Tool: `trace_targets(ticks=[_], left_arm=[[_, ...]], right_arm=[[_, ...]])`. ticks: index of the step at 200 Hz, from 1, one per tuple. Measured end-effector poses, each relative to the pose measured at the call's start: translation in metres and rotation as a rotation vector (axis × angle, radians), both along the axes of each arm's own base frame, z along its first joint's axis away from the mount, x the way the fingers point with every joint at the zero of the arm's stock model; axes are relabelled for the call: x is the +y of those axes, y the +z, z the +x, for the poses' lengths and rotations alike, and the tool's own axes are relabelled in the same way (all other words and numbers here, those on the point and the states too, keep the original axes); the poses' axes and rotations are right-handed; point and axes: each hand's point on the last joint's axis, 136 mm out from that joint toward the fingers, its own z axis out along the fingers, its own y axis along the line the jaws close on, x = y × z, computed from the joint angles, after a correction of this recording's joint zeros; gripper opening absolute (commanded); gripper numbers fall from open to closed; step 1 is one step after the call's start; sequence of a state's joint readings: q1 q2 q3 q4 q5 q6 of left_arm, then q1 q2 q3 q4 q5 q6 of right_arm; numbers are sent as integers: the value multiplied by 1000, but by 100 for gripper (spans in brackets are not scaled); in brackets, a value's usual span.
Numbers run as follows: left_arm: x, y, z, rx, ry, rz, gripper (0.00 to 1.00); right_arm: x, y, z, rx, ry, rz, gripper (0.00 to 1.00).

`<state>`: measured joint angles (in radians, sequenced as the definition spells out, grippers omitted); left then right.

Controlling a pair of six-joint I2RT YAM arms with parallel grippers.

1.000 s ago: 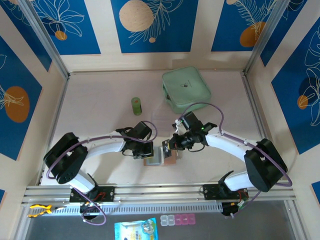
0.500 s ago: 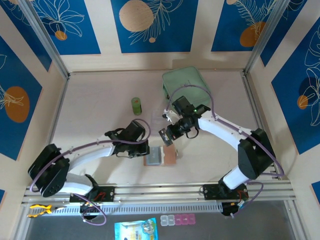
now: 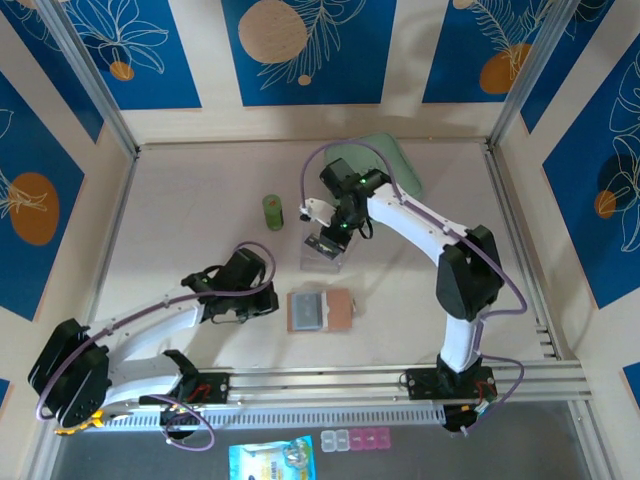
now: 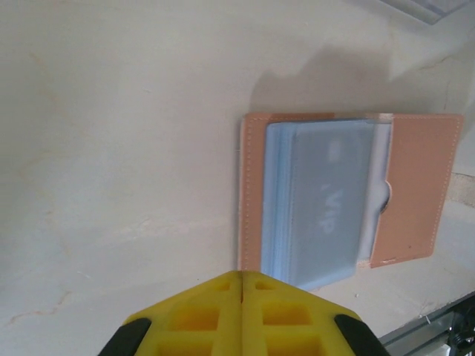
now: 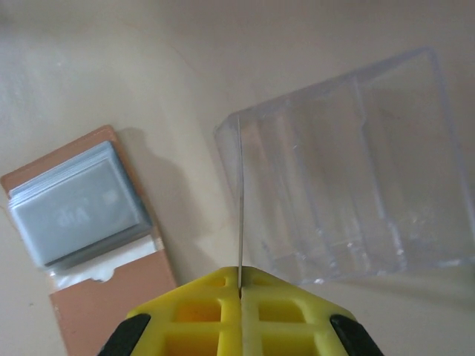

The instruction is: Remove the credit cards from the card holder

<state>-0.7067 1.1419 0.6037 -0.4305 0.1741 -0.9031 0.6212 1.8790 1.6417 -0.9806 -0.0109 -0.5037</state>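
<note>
R arm (image 3: 420,222) has gone from wallet (image 3: 320,311) up to clear box (image 3: 322,255); L arm (image 3: 150,320) backed off left. R wrist view: R jaws clenched on card (image 5: 240,200), edge-on at box's edge. L wrist view: L jaws clenched, empty; more cards (image 4: 326,200) in open wallet. Bare desk (image 3: 200,180) round it

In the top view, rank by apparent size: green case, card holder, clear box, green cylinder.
1. green case, though partly hidden
2. card holder
3. clear box, edges faint, so unsure
4. green cylinder
</note>
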Motion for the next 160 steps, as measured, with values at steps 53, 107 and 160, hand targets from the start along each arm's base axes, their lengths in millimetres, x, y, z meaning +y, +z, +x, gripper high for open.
trace_targets(ticks=[53,107,160], left_arm=[[11,-7,-2,6,15,14,7],[17,-11,0,15,34,18,7],[18,-12,0,23,37,15,7]], right_arm=[[3,-25,16,24,126,-75,0],[-2,-39,13,52,224,-116,0],[-2,-36,9,47,300,-112,0]])
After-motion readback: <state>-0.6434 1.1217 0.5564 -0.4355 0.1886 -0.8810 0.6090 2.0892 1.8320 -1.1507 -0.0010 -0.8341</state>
